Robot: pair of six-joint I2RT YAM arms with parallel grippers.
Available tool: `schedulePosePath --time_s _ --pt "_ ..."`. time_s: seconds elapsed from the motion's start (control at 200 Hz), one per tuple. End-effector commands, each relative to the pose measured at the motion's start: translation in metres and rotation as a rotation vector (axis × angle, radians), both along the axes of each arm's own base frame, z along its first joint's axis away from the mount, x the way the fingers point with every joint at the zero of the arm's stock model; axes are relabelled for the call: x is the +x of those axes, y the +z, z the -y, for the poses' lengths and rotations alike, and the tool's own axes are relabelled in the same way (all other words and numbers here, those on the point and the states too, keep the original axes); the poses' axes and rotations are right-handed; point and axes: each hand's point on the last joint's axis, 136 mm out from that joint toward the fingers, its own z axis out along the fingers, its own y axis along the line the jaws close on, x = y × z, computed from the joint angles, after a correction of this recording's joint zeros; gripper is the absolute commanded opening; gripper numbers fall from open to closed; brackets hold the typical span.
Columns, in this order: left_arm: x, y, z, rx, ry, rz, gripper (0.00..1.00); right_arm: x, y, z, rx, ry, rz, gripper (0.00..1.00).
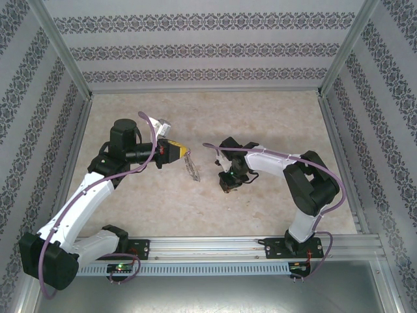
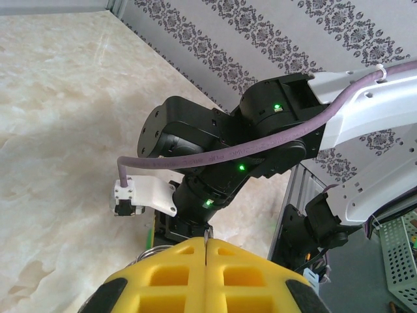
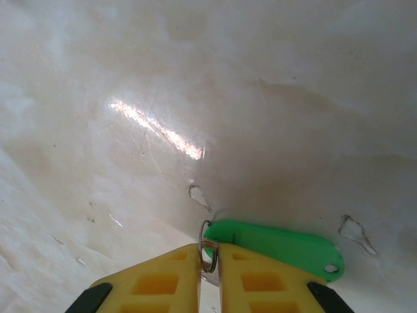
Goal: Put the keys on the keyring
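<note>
- From above, the left gripper (image 1: pixel 184 152) is held up over the table (image 1: pixel 273 117), left of the middle.
- The keyring (image 1: pixel 193 169) hangs down from its yellow tips. It looks so small from up there that we cannot tell its bits apart.
- In the left wrist view, the bottom edge cuts off the left gripper (image 2: pixel 207 251). We see a thin bit of metal (image 2: pixel 208 233) poking up between the tips and a small curve of wire (image 2: pixel 148 252) beside them. The rest of the keyring is hidden under the fingers.
- The two left fingers (image 2: pixel 172 274) are pressed tight together, with no gap. They are holding the keyring.
- Behind them we see the black and white right arm (image 2: pixel 215 143).
- From above, the right gripper (image 1: pixel 227 185) points down at the table, just right of the middle. It is dark there, and we cannot make out its tips.
- In the right wrist view, the key (image 3: pixel 277 246) lies flat on the table with its green tag mostly in sight. Its silver part is mostly hidden.
- The right gripper (image 3: pixel 210 267) is almost closed. Its fingers (image 3: pixel 159 283) leave only a thin gap, and the key's little wire ring (image 3: pixel 208 253) sits pinched in that gap.
</note>
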Motion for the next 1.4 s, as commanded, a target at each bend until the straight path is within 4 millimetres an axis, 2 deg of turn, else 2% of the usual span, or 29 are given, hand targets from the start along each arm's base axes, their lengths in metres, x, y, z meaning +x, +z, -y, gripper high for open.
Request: schedulePosePath --time_s 0.0,0.175,0.22,0.3,0.41,0.53,0.6,0.724,0.854,0.934,1.019,1.189,1.394 --pt "-0.001 0.027 -0.001 -0.044 -0.007 0.066 0.0 -0.001 -0.003 0.0 -0.024 0.022 0.01 0.15" --pt "-0.002 0.028 -0.002 -0.045 -0.001 0.065 0.0 -0.004 0.006 0.001 -0.006 0.031 0.02 0.03" --pt "-0.002 0.028 -0.001 -0.045 -0.003 0.067 0.0 -0.006 0.014 -0.001 0.018 0.039 0.029 0.0" --pt "-0.002 0.027 -0.002 -0.037 -0.005 0.068 0.0 -0.014 0.034 -0.005 0.083 0.053 0.04 0.0" --pt "-0.003 0.025 -0.003 -0.016 -0.003 0.076 0.0 -0.034 0.079 -0.015 0.249 0.099 0.075 0.0" --pt "-0.004 0.024 -0.004 0.002 -0.008 0.088 0.0 -0.06 0.142 -0.027 0.459 0.167 0.106 0.0" --pt "-0.005 0.025 -0.003 0.005 -0.02 0.098 0.0 -0.068 0.176 -0.029 0.531 0.191 0.138 0.0" --pt "-0.006 0.031 -0.001 0.005 -0.04 0.129 0.0 -0.071 0.228 -0.038 0.634 0.228 0.188 0.0" --pt "-0.008 0.035 0.005 0.028 -0.074 0.153 0.0 -0.068 0.269 -0.055 0.719 0.275 0.206 0.0" --pt "-0.01 0.031 0.011 0.075 -0.102 0.155 0.0 -0.065 0.291 -0.067 0.781 0.305 0.21 0.0" --pt "-0.011 0.029 0.015 0.109 -0.114 0.162 0.0 -0.058 0.299 -0.076 0.804 0.307 0.213 0.0" --pt "-0.015 0.03 0.019 0.103 -0.126 0.163 0.0 -0.042 0.301 -0.089 0.827 0.264 0.207 0.0" --pt "-0.019 0.024 0.025 0.126 -0.151 0.162 0.0 -0.026 0.296 -0.089 0.787 0.221 0.192 0.0"
